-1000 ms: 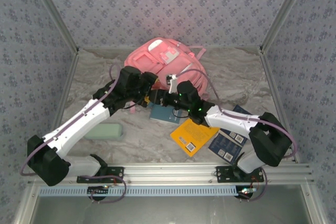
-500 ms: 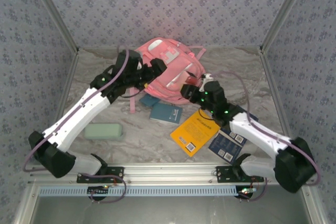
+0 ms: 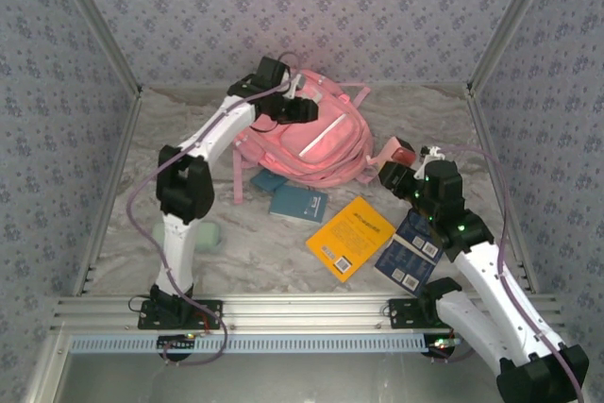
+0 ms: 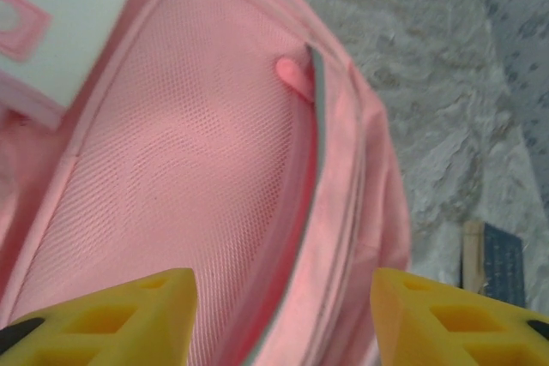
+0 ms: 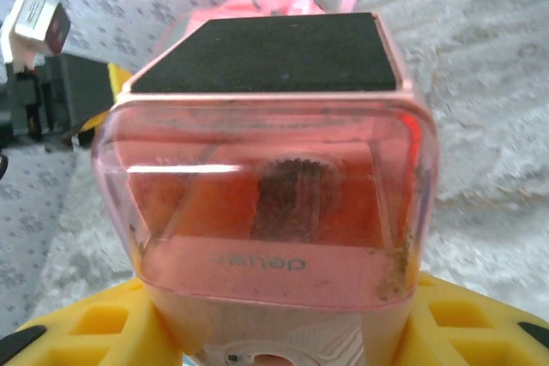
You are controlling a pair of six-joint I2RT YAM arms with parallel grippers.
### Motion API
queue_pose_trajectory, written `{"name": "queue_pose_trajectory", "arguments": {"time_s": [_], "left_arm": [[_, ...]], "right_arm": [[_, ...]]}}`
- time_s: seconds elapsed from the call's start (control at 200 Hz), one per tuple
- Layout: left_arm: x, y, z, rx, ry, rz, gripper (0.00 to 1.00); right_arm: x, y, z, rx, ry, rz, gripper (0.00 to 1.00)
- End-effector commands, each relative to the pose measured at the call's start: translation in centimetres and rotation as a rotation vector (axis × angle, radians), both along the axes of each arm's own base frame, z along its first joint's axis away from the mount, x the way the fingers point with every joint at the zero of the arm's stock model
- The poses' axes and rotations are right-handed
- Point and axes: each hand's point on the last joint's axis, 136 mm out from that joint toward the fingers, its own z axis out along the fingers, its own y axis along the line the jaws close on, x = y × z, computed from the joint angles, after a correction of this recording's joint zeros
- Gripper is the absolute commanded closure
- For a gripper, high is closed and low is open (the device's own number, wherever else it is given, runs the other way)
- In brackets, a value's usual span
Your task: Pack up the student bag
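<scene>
Left wrist view, student bag zip edge between parted left fingers

Got a big soft pink backpack at 12 o'clock, with a white patch, pale zip trim and a fine mesh weave on the pocket. Bright yellow flat book near centre, small teal book at its 10 o'clock, dark navy booklets at its 3. Mint green pouch over at 9. See-through pink plastic box with a black top. Grey marbled tabletop, blue-grey flowery wallpaper all round. Also yellow fingers on the left gripper.
</scene>
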Motion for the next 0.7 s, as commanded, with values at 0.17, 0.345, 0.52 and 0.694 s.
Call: {"name": "queue_pose_trajectory", "arguments": {"time_s": [0.17, 0.345, 0.52, 0.694], "left_arm": [[-1.1, -4.0, -1.1, -0.031, 0.015, -0.172, 0.44], [-2.7, -5.4, -3.1, -0.026, 0.050, -0.214, 0.48], [-3.7, -6.1, -3.7, -0.029, 0.060, -0.236, 0.52], [-4.1, -6.1, -4.5, -0.029, 0.083, -0.239, 0.55]], "right_arm": [[-1.7, -0.5, -1.8, -0.048, 0.076, 0.063, 0.70], [-1.6, -0.7, -2.2, -0.032, 0.085, 0.058, 0.69], [-1.6, -0.7, -2.4, -0.023, 0.092, 0.060, 0.69], [-1.7, -0.6, -2.8, -0.008, 0.103, 0.063, 0.69]]}}
